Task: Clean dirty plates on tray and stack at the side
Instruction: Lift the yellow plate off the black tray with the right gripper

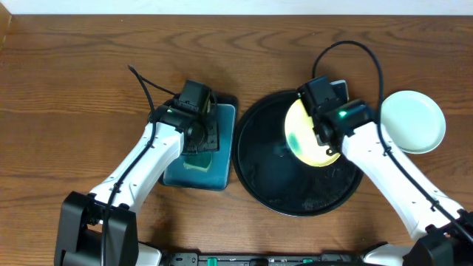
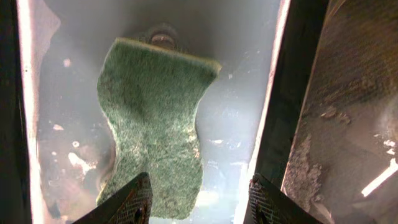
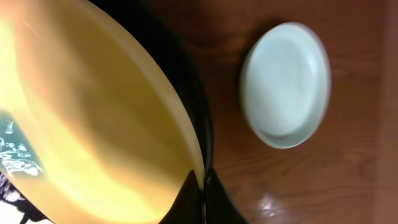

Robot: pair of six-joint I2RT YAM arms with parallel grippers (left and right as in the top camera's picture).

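Plates in view number two; a third cannot be located.

At the left, the left pincer is held low over the teal tray. Its fingers are apart, and the lower end of the green sponge lies between them. The sponge is seen flat on the wet tray floor. One finger overlaps its edge and the other stands clear, so no grip is recorded.

At the centre, the yellow plate is raised on edge above the black tray, with its face tilted toward the left arm. A teal smear is noted on that face. The right pincer is closed on the plate's rim.

At the right, a mint plate is set on the bare surface, off the black tray and near its rim. No marks are made out on it.

The step in hand is judged to be preparation for scrubbing the yellow plate: the plate is presented, and the sponge is not yet taken. The next move calls for the left pincer to be lowered and closed across the sponge's narrow waist. The sponge is then to be carried right to the smeared face. Light pressure is advised, since the plate is held only by its thin rim.
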